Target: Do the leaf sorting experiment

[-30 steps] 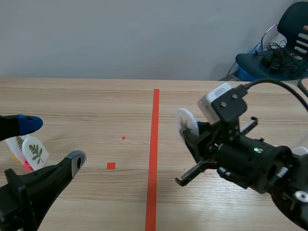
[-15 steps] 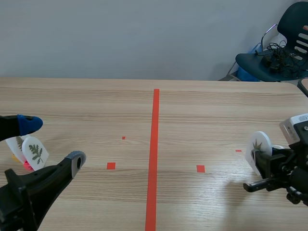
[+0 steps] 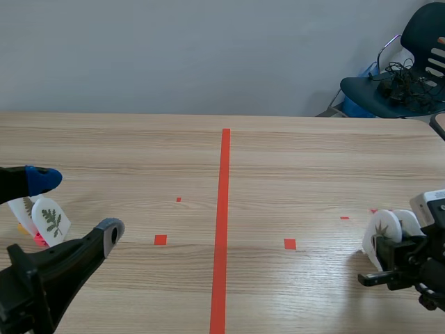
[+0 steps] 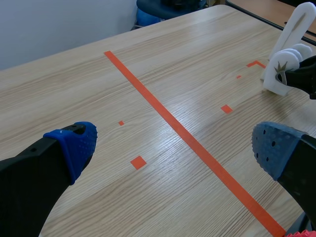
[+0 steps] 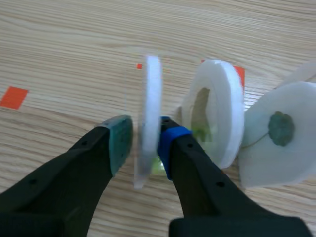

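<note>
Pinching the white star-leaf disc (image 5: 149, 98) edge-on between its pads, the right gripper (image 5: 145, 142) stands narrow. Its blue pad (image 5: 171, 140) lies against one face and the grey-green pad (image 5: 120, 139) sits right at the other, though blur hides whether that side truly touches. In the scene view this disc is upright at the near right of the table (image 3: 292, 160), low over the wood, its face printed with a brown star-shaped leaf. Just ahead of the right gripper stand two more white pieces: a ringed disc (image 5: 219, 106) with something green showing through it, and beside that a green-mark disc (image 5: 279, 129) bearing a dark round green print. The left wrist view shows a tall white upright (image 4: 295, 27) rising behind this group. The left gripper (image 3: 73, 207) is spread wide at the near left with nothing between its fingertips (image 4: 74, 143). Beside it stands a fern-leaf disc (image 3: 51, 221) printed with a dark green fern-like sprig, and another white leaf piece (image 3: 24, 207) is partly hidden behind that. A long orange-red tape line (image 3: 223, 209) runs down the table between the two groups. A dark chair (image 3: 358, 87) heaped with cables sits past the far right corner.
</note>
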`<action>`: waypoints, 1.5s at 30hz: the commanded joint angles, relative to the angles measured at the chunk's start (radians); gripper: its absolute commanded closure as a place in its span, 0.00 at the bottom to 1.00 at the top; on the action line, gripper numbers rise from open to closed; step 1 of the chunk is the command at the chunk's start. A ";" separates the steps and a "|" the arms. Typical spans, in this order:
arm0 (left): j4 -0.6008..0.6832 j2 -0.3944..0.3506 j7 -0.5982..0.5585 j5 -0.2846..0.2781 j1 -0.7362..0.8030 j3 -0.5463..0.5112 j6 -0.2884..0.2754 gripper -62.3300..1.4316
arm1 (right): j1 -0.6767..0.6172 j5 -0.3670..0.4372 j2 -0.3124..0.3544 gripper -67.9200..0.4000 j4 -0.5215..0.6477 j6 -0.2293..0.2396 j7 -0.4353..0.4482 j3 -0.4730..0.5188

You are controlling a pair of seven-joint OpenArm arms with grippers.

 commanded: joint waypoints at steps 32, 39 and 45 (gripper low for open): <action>0.011 0.004 -0.010 -0.009 -0.003 -0.005 -0.003 0.00 | -0.323 0.365 0.285 0.00 0.763 0.301 -0.282 0.038; 0.011 0.002 -0.010 -0.009 -0.003 -0.005 -0.006 0.00 | -0.323 0.365 0.282 0.00 0.763 0.301 -0.266 0.038; 0.011 0.001 -0.009 -0.009 -0.003 -0.005 -0.007 0.00 | -0.323 0.365 0.282 0.00 0.763 0.300 -0.266 0.038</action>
